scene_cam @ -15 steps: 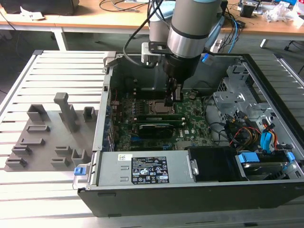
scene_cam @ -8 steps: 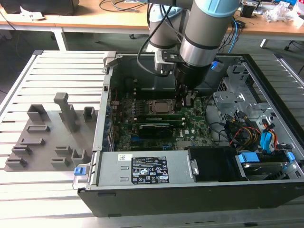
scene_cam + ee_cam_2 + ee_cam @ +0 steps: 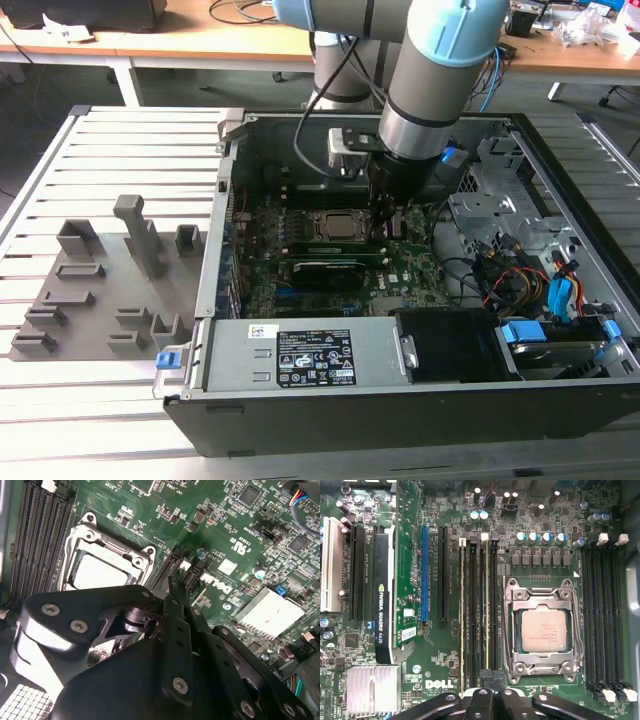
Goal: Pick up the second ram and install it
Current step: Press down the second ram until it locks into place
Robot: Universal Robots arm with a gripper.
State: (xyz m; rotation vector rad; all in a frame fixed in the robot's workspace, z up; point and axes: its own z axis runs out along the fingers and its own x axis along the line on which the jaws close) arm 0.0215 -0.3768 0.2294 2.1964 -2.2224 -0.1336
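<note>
Pressing down at mid-frame in the exterior view, your pincer sits narrowed over the second ram, which stands in its slot beside the CPU socket, aligned for seating.

The arm's claw reaches down inside the open computer case, its dark tip low over the green motherboard. Just beside the claw, toward the exterior view's left, sits the CPU socket. A thin green stick, the second ram, stands right at the claw's tip among the slots. Well away from the claw, toward the exterior view's left, grey holder blocks rest on the slatted surface.
</note>
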